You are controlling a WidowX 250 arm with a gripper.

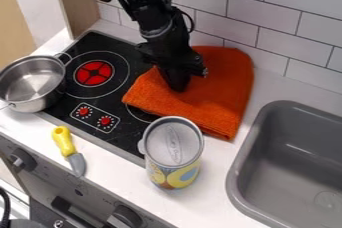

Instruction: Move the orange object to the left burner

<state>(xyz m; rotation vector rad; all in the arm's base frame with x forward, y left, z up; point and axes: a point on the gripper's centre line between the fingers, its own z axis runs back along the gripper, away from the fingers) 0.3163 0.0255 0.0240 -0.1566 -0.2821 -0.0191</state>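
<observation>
Though the orange cloth lies folded, I cannot tell whether the fingers are apart.

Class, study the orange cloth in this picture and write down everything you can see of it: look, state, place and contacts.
The orange cloth looks like thick, soft fabric, folded, with a rounded far corner. It lies flat partly on the white counter and partly on the black stove top, overlapping a burner ring. The black tool comes down onto its upper surface; whether it grips is unclear. The can hides some of its near edge.
</observation>
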